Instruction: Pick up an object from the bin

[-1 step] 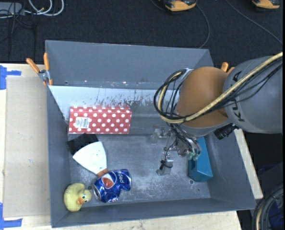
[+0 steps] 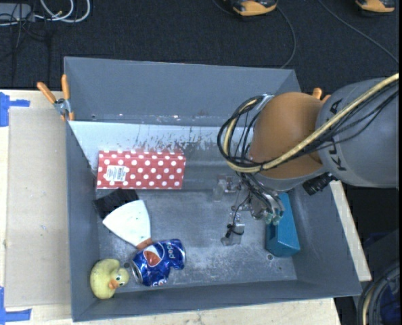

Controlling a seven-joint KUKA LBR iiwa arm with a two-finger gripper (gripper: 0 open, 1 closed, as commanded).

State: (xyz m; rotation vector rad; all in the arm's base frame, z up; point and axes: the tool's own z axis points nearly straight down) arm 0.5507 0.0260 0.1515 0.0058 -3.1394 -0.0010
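1. The arm (image 2: pixel 367 137) reaches into the grey metal bin (image 2: pixel 181 90) from the right; its orange cover (image 2: pixel 289 131) and a loop of black cables (image 2: pixel 236 137) hang over the bin's right half, near the back wall.
2. The fingers (image 2: pixel 232 230) point down over bare floor right of the bin's middle; they seem to stand apart, one thin finger to the left and the other close to the right-hand thing; nothing shows between them, only grey floor.
3. The nearest thing is a blue block (image 2: pixel 285 234), long and flat-sided, lying just beside the fingers on their right, against the foot of the right wall; whether the right finger touches its upper end I cannot tell.
4. The other things lie well apart from the fingers, in the left half: a red box with white dots (image 2: pixel 141 170) along the back wall; a black thing (image 2: pixel 113 199) just below it; a white wedge (image 2: pixel 128 221) partly over that black thing.
5. Toward the front left corner lie a crushed blue Pepsi can (image 2: pixel 158 263) and, just beside it on the left, a yellow rubber duck (image 2: pixel 105 277).
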